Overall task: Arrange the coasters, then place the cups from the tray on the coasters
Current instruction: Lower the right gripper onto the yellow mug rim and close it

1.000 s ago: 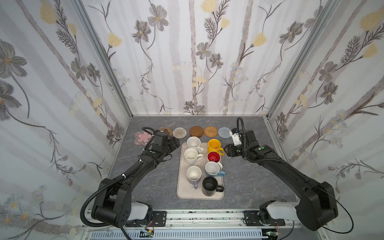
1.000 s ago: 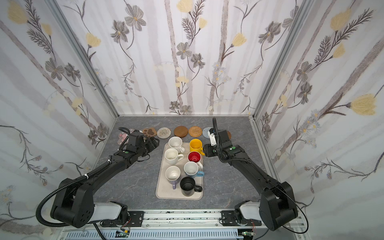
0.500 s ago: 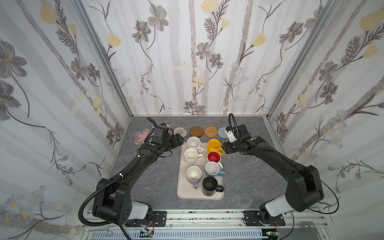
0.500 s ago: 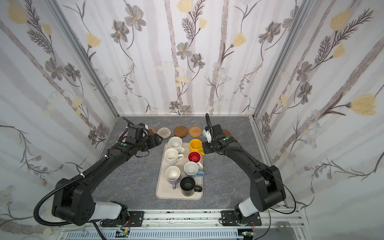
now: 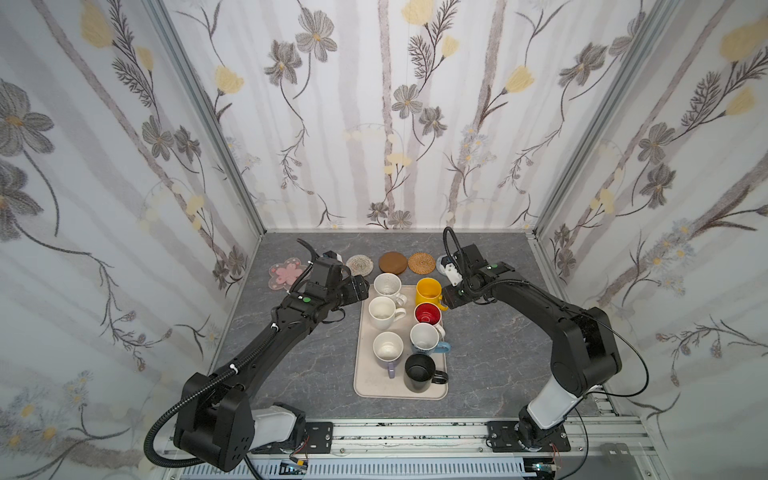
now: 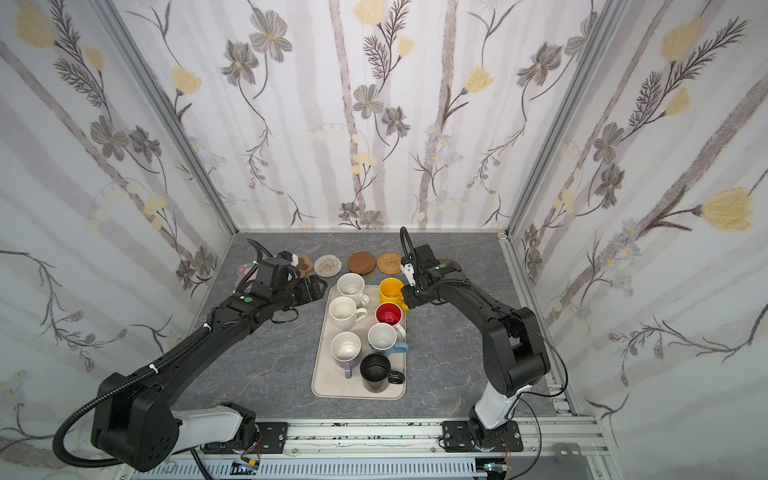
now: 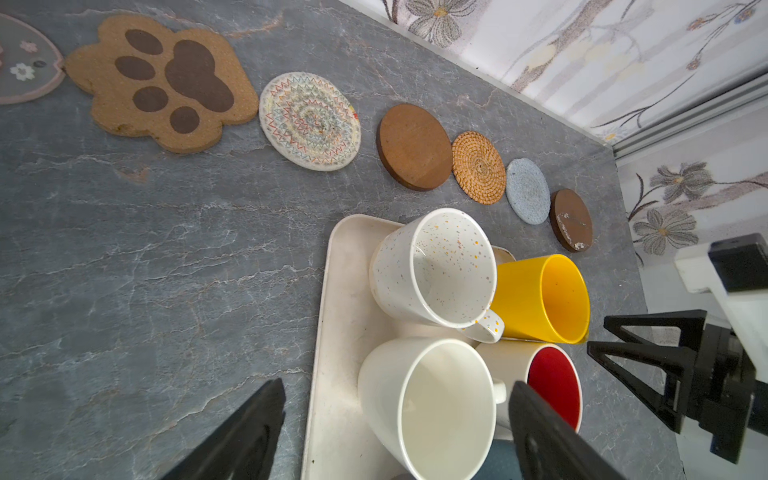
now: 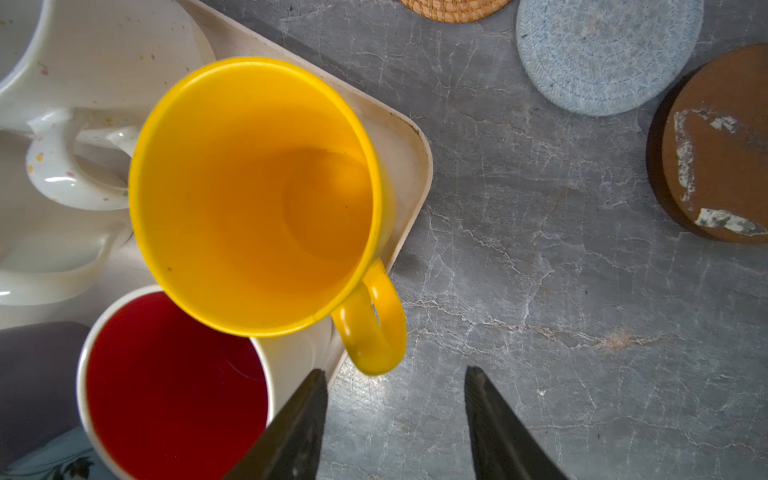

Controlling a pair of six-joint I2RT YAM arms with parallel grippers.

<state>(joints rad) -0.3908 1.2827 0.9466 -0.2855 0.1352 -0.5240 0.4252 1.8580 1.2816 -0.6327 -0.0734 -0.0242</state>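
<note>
Yellow mug (image 8: 257, 195) near open, empty right tool (image 8: 395, 371).

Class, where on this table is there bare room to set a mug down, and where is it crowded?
Free: bare table right of the tray, and the strip between tray and near edge. Crowded: the tray, packed with mugs, and the coaster row behind it.

Grey veined stone-look tabletop (image 5: 316, 374) and its surround
White wall panels printed with grey and yellow flowers (image 5: 374, 124) rise behind and to both sides of the tabletop; silver aluminium posts (image 5: 208, 116) stand at its rear corners, a slotted metal rail (image 5: 415, 432) along its front edge
</note>
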